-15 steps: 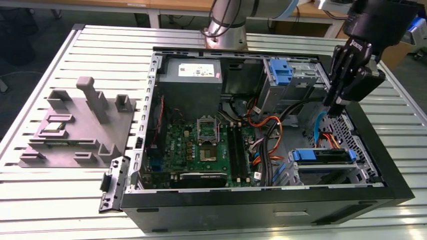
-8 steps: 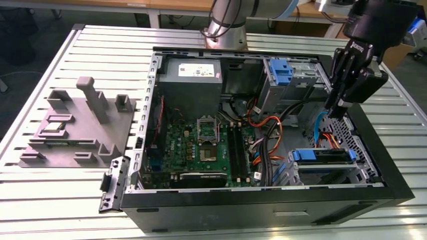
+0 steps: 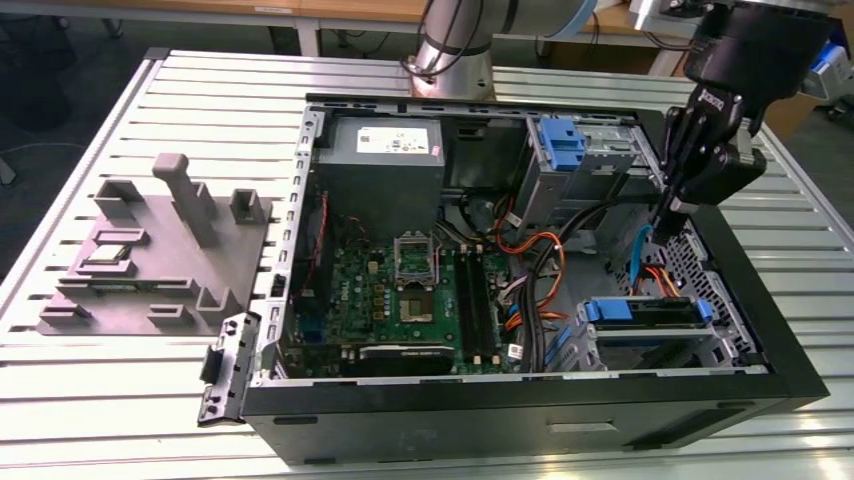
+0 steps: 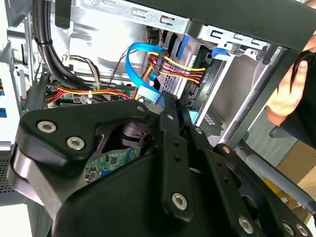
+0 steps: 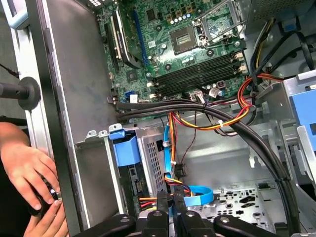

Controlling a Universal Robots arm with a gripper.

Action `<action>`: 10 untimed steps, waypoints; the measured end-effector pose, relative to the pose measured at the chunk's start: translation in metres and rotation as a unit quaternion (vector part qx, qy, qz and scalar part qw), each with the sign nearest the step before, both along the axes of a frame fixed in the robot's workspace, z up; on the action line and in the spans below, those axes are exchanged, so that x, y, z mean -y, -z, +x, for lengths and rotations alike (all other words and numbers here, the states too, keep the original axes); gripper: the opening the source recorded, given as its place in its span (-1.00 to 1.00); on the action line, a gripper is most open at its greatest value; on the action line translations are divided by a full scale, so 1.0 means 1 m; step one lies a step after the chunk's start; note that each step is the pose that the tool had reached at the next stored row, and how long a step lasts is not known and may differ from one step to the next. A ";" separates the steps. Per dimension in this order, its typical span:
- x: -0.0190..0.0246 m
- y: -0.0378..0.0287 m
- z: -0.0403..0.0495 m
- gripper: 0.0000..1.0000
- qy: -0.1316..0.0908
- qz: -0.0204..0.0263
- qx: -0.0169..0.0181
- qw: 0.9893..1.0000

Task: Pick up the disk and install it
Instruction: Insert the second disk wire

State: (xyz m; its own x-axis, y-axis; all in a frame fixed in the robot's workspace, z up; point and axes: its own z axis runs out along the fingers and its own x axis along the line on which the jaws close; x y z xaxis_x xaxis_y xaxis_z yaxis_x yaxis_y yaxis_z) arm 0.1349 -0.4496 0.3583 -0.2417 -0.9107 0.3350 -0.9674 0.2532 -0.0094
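Exterior and both wrist views, taken with the arm inside the open case [image 3: 534, 415].

(a) Gripper [image 3: 667, 218]. I have it low in the case on the exterior view's right, above the drive cage [image 3: 661, 352] and next to the case wall. In the first wrist view the two fingers [image 5: 163, 219] are closed to a small gap on the end of the flat blue cable. I judge that this narrow pose lets the claw keep hold of the cable.

(b) Disk [image 3: 641, 312]. Its blue rail ends show at the top of the cage, near the case's front corner, just below and apart from the fingertips. It lies level in the bay, not in the claw. I read it as already seated, though the views do not show how deep it sits (the rails are there to guide and latch it into the cage).

(c) Cables. A flat blue cable [image 5: 197, 191] and a red, yellow and black bundle [image 5: 170, 183] run down beside the cage, right at the fingers. They are routed there to reach the back of the drive.

(d) Motherboard [image 3: 400, 290]. It covers the case floor, well apart from the claw.

(e) Hand [image 5: 24, 170]. A person's hand rests outside the case wall on a dark object. I take it to be there to stand guard over the run.

(f) Grey fixture [image 3: 147, 250]. It sits on the slatted table [image 3: 107, 400] at the exterior view's left, beside the case.
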 end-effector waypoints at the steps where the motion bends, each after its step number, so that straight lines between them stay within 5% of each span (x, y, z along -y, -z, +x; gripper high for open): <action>1: 0.0000 0.0001 0.0000 -0.68 0.000 0.000 0.000 1.000; 10: 0.0013 0.0003 -0.0013 -0.68 -0.001 0.000 0.001 1.000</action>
State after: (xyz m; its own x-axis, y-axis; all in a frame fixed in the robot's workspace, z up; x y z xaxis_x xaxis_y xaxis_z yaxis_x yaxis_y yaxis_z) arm 0.1336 -0.4509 0.3579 -0.2409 -0.9111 0.3344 -0.9677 0.2519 -0.0108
